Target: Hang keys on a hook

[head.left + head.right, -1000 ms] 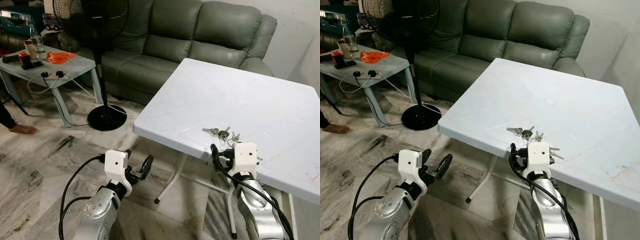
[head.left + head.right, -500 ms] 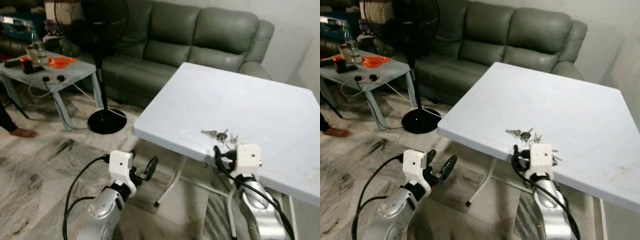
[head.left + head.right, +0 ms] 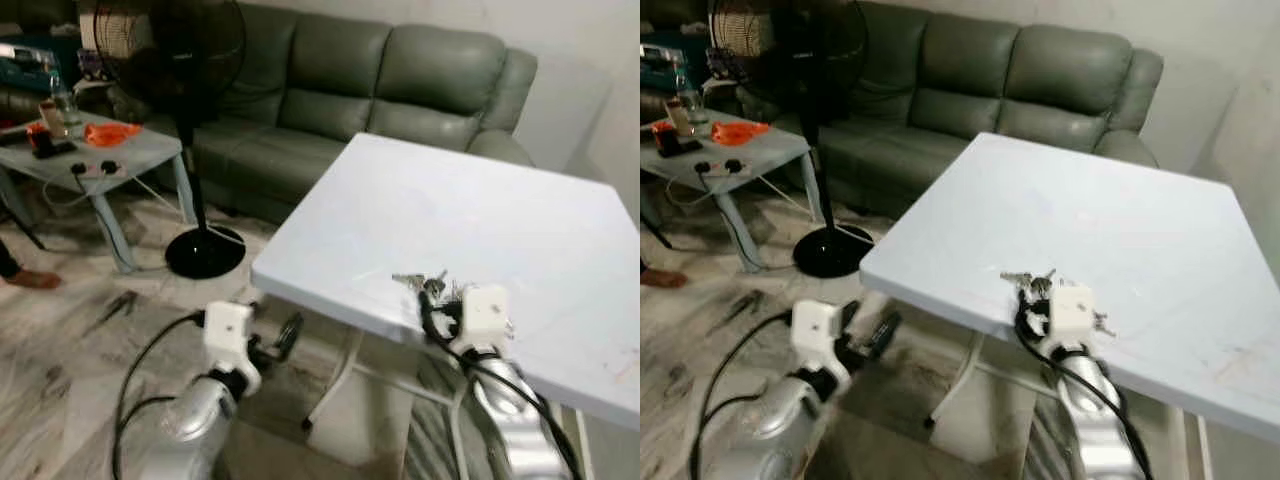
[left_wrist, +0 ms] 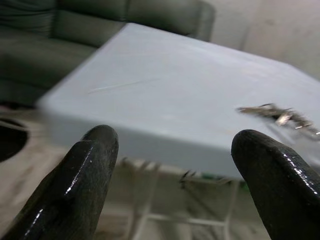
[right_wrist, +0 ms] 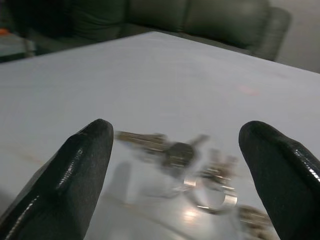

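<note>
Right wrist view: silvery keys (image 5: 185,157) on rings lie flat before the wide-spread right pincer (image 5: 175,170)

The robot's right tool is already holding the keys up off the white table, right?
No. In the right wrist view the keys lie flat on the white table, and the right tool is open around them, its fingers apart, not yet gripping.

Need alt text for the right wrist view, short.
A bunch of keys on a ring lies on the white table, framed between the right gripper's two open black fingers. A grey-green sofa stands blurred behind the table.
</note>
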Motion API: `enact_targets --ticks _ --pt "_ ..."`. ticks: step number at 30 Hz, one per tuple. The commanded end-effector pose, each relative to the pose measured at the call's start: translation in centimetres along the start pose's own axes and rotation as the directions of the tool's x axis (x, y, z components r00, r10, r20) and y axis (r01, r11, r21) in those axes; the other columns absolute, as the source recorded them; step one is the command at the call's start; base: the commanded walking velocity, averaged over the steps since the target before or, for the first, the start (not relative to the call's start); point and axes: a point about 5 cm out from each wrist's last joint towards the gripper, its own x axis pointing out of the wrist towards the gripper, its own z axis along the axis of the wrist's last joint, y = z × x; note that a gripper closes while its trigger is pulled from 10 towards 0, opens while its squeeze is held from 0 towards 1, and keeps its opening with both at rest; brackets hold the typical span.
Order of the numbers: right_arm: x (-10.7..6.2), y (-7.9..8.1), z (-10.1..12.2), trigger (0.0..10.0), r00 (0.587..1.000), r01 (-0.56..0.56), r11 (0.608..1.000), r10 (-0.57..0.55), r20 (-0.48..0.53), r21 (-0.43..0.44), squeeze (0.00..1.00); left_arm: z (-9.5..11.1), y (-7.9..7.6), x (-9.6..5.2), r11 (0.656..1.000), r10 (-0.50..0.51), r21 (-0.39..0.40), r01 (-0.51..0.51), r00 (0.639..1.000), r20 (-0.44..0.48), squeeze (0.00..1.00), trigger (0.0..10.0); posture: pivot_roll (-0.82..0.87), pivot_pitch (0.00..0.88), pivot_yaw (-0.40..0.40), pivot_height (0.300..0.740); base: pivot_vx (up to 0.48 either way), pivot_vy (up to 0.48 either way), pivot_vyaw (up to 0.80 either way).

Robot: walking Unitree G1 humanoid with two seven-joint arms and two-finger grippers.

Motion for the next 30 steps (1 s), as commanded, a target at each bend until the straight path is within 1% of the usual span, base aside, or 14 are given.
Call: enact_targets --ticks 1,7,9,11,13,14,16,19,20,24,26,29,30 --pt "-0.2 -1.4 -0.1 10.0 0.999 0.045 0.999 -0.045 -0.01 -0.015 0.0 0.3 -1.1 0.5 0.999 -0.035 -0.007 0.035 0.999 0.008 0.0 10.0 0.02 0.0 -0.067 0.74 0.349 0.0 0.0" --pt "-0.2 -1.4 -0.1 10.0 0.999 0.04 0.999 -0.041 -0.008 -0.018 0.0 0.3 -1.1 0.5 1.0 -0.024 0.0 0.024 1.0 0.011 0.0 10.0 0.02 0.0 -0.069 0.74 0.339 0.0 0.0" --pt "-0.1 -1.5 0.0 10.0 0.999 0.033 0.999 -0.033 -0.003 -0.025 0.0 0.4 -1.2 0.6 1.0 -0.008 0.001 0.008 1.0 0.023 0.0 10.0 0.02 0.0 -0.071 0.74 0.0 0.0 0.0" --pt "-0.2 -1.4 0.1 10.0 1.0 0.016 0.999 -0.015 0.013 -0.031 0.0 0.4 -1.4 0.5 1.0 -0.016 -0.006 0.016 0.999 0.031 0.0 10.0 0.02 0.0 -0.071 0.74 0.0 0.0 0.0" --pt "-0.3 -1.2 0.2 10.0 0.999 -0.015 0.998 0.017 0.033 -0.056 0.0 0.2 -1.7 0.4 0.999 -0.039 -0.002 0.039 0.999 0.024 0.0 10.0 0.02 0.0 -0.074 0.74 0.0 0.0 0.0" --pt "-0.3 -1.2 0.2 10.0 0.999 -0.015 0.998 0.017 0.033 -0.056 0.0 0.2 -1.7 0.4 0.999 -0.039 -0.002 0.039 0.999 0.024 0.0 10.0 0.02 0.0 -0.074 0.74 0.0 0.0 0.0" --pt "-0.4 -1.1 0.2 10.0 0.998 -0.05 0.998 0.051 0.04 -0.032 0.0 0.2 -2.0 0.3 0.997 -0.07 0.015 0.069 0.997 0.024 0.0 10.0 0.02 0.0 -0.074 0.74 0.0 0.0 0.0" --pt "-0.4 -1.0 0.5 10.0 0.994 -0.083 0.995 0.086 0.063 -0.056 0.0 0.2 -2.4 0.0 0.992 -0.12 0.029 0.12 0.992 0.028 0.0 10.0 0.02 0.004 -0.077 0.74 0.0 0.0 0.0" --pt "-0.4 -1.0 0.5 10.0 0.994 -0.083 0.995 0.086 0.063 -0.056 0.0 0.2 -2.4 0.0 0.992 -0.12 0.029 0.12 0.992 0.028 0.0 10.0 0.02 0.004 -0.077 0.74 0.0 0.0 0.0" --pt "-0.5 -0.9 0.4 10.0 0.99 -0.129 0.99 0.133 0.056 -0.064 0.0 0.1 -3.0 -0.3 0.983 -0.183 0.027 0.182 0.983 0.02 0.0 10.0 0.02 0.011 -0.08 0.74 0.0 0.0 0.0" --pt "-0.5 -0.8 0.3 10.0 0.988 -0.146 0.987 0.149 0.046 -0.062 0.0 0.2 -3.2 -0.4 0.978 -0.203 0.04 0.202 0.979 0.019 0.0 10.0 0.02 0.011 -0.08 0.74 0.0 0.0 0.0" --pt "-0.8 -0.4 0.2 10.0 0.979 -0.196 0.978 0.2 0.045 -0.073 0.0 0.2 -3.4 -0.6 0.974 -0.222 0.045 0.221 0.975 0.018 0.0 10.0 0.02 0.016 -0.082 0.74 0.0 0.0 0.0" --pt "-0.8 -0.4 0.2 10.0 0.979 -0.196 0.978 0.2 0.045 -0.073 0.0 0.2 -3.4 -0.6 0.974 -0.222 0.045 0.221 0.975 0.018 0.0 10.0 0.02 0.016 -0.082 0.74 0.0 0.0 0.0"
